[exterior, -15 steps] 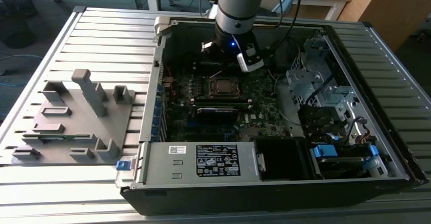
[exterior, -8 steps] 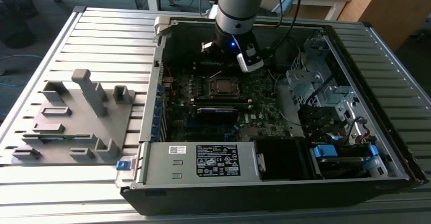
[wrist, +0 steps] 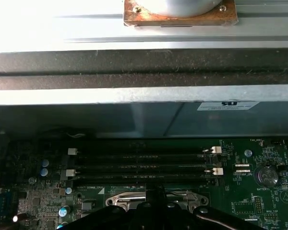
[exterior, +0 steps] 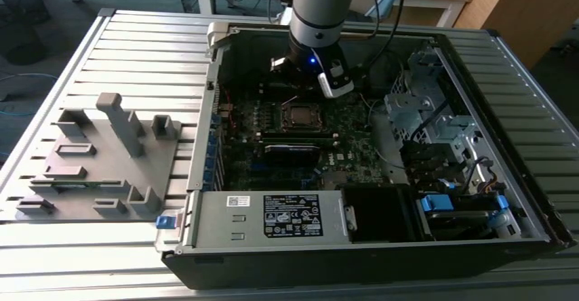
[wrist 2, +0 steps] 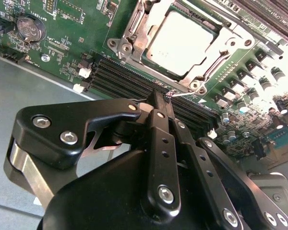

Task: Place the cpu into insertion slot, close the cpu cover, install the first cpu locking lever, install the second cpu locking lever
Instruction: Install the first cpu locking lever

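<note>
Silvery cover (wrist 2: 133, 29) sits down over cpu (wrist 2: 182, 40), so locking seems the step in hand, needing fine aim from the closed, empty-looking gripper (wrist 2: 163, 98).

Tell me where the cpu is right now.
The cpu lies in its socket on the green board, mid-case in the exterior view. In the second wrist view the cpu cover frames it, with memory slots between it and the gripper.

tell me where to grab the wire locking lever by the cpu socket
Take the thin silvery wire locking lever by its curled end, probably from above: that loop sticks out past a corner of the silvery metal cover frame, towards the gripper's fingertips.
</note>
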Robot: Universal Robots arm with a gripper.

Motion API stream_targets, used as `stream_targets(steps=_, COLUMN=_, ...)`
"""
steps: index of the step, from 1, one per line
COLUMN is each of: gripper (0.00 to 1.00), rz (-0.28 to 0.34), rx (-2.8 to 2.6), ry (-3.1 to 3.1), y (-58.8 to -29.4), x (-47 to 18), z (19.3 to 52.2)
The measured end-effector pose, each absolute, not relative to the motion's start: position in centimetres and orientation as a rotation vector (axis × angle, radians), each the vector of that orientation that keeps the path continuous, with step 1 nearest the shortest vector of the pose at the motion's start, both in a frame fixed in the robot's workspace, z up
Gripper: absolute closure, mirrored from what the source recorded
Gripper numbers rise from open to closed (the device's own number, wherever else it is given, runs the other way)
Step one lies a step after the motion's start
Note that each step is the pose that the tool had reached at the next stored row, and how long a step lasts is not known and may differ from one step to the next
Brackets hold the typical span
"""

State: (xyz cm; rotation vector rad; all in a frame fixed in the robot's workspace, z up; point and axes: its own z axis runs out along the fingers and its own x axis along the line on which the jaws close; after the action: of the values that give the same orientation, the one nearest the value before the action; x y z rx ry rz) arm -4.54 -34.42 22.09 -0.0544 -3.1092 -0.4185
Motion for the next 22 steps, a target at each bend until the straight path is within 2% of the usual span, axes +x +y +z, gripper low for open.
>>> stream_targets(steps=22, gripper=0.9, rz=-0.419, rx=-0.054, ry=-3.112, y=-34.42, x=-4.54, z=21.63)
